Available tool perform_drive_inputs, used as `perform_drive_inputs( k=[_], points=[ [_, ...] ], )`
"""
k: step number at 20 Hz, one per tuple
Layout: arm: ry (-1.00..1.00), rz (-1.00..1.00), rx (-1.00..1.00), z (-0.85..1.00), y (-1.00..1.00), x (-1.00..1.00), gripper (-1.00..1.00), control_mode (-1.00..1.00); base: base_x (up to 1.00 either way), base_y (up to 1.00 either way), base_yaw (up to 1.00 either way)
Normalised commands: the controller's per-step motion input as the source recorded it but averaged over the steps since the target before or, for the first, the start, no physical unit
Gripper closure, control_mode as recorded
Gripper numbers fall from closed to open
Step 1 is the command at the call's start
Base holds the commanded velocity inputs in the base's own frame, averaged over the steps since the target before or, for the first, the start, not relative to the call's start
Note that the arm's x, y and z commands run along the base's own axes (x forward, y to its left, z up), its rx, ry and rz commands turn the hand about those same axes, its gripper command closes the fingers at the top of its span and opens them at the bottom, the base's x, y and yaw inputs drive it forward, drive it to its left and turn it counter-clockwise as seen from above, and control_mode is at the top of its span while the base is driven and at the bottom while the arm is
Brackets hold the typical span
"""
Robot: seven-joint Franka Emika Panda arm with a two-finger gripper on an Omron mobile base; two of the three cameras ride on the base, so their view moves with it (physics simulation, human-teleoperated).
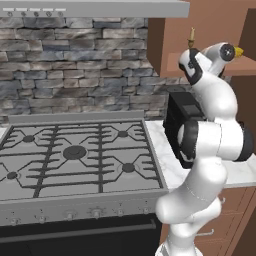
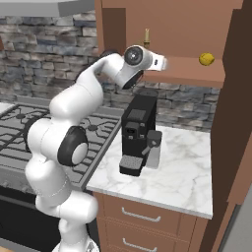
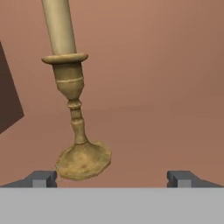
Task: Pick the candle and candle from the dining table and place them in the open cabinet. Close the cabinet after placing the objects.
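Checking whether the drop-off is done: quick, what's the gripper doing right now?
Gripper: open, holding nothing; the brass candlestick stands free on the cabinet shelf in front of it.

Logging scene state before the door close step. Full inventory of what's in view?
candlestick candle: 1, brass with pale yellow candle, upright on the cabinet shelf
dish candle: 1, yellow, on the same shelf, further right
cabinet: 1, brown wood, open, on the wall above the counter
coffee machine: 1, black, on the counter under the cabinet
counter: 1, white marble over brown drawers
stove: 1, grey, left of the counter
arm: 1, white
claw: 1, dark tips, open, facing the candlestick, holding nothing
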Motion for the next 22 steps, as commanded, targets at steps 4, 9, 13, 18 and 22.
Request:
perform_drive_inputs(
  k=[4,9,13,18,22],
  points=[
    [-0.03,0.0,0.0,0.03,0.0,-0.45,-1.0,-1.0,0.0,0.0,0.0],
    [-0.08,0.03,0.0,0.04,0.0,-0.54,-1.0,-1.0,0.0,0.0,0.0],
    [-0.11,0.04,0.0,0.05,0.0,-0.57,-1.0,-1.0,0.0,0.0,0.0],
    [-0.06,0.03,0.0,0.04,0.0,-0.61,-1.0,-1.0,0.0,0.0,0.0],
    [0.0,0.0,-0.01,0.0,0.03,-0.61,-1.0,-1.0,0.0,0.0,0.0]
  ],
)
